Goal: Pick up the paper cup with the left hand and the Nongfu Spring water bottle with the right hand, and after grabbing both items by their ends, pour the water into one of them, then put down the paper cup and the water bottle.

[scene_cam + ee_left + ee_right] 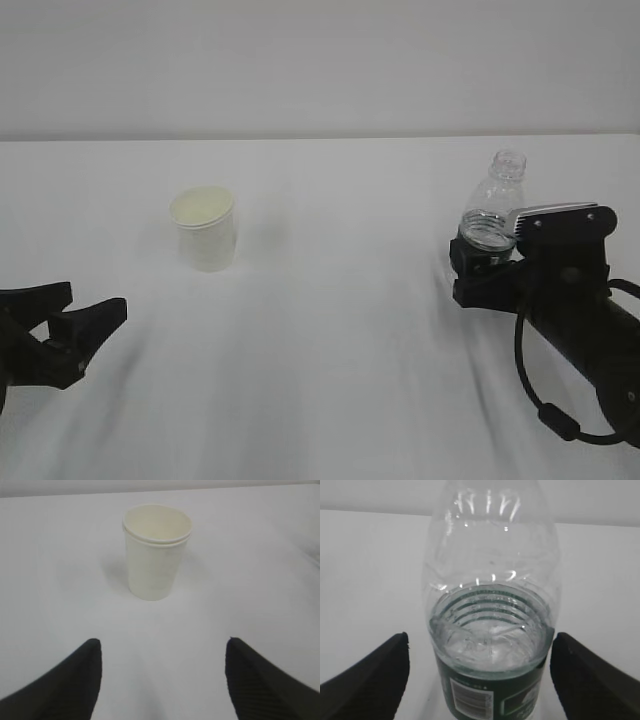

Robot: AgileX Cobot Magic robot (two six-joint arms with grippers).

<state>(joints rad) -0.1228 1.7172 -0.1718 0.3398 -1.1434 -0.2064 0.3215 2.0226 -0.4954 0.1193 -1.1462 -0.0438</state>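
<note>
We note that the Nongfu Spring water bottle [490,630] stands upright at the right of the table [330,350], its long axis vertical, directly between the fingers of the right hand [478,262]. The wrist view shows both fingers wide apart with a clear gap only on the left side of the bottle; nothing is gripped. We judge that closing at the label band is the step in hand.

The paper cup [156,550] stands upright, mouth up, at the left, far from and well apart from the left hand [160,680]. That hand is widely open and empty, with the cup centred ahead of it. A straight advance should bracket the cup.
</note>
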